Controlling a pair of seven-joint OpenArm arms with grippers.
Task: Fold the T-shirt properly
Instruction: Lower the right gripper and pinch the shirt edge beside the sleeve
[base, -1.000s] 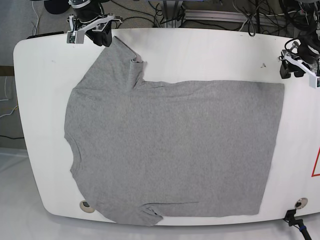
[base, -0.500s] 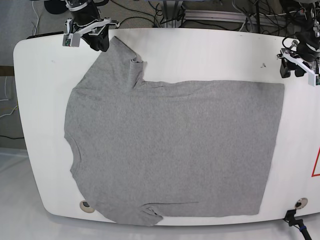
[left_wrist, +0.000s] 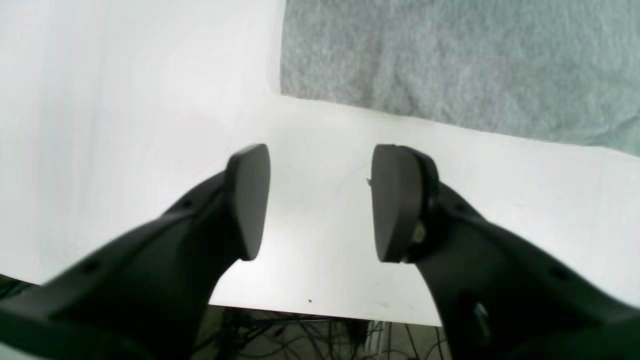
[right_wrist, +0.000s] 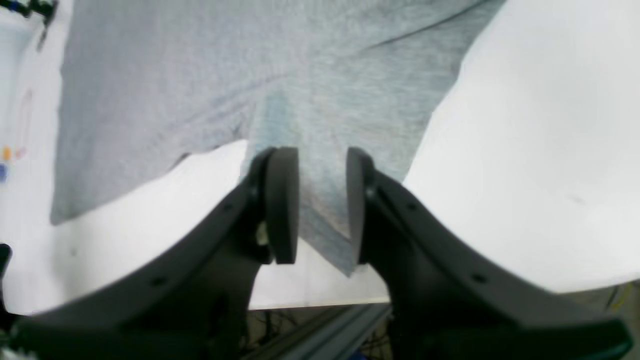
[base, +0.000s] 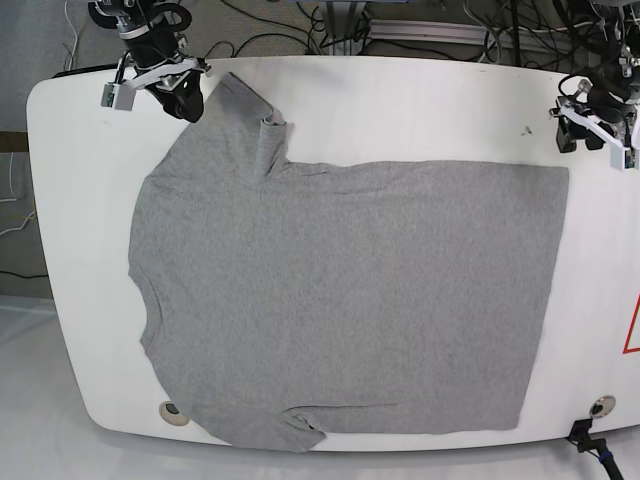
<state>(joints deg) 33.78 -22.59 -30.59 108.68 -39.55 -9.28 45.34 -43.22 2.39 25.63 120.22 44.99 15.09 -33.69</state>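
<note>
The grey T-shirt (base: 340, 290) lies flat across the white table (base: 420, 100), collar to the left and hem to the right. Its far sleeve (base: 238, 105) points to the back left, with a small curled fold (base: 270, 128) at its edge. My right gripper (base: 183, 98) hovers at that sleeve's tip. In the right wrist view the right gripper (right_wrist: 319, 165) stands narrowly open, and the sleeve (right_wrist: 320, 115) lies on the table below the gap. My left gripper (base: 583, 137) is at the back right. The left gripper (left_wrist: 322, 165) is open over bare table, short of the hem corner (left_wrist: 450, 60).
Cables and rails run behind the table's far edge (base: 420, 30). Two round holes sit near the front edge (base: 172, 410) (base: 600, 405). A red marking (base: 632, 325) lies at the right edge. The shirt's near sleeve (base: 290, 430) reaches the front edge.
My right gripper has moved toward the front and to the left. The left gripper has shifted slightly toward the back. The shirt has not moved.
</note>
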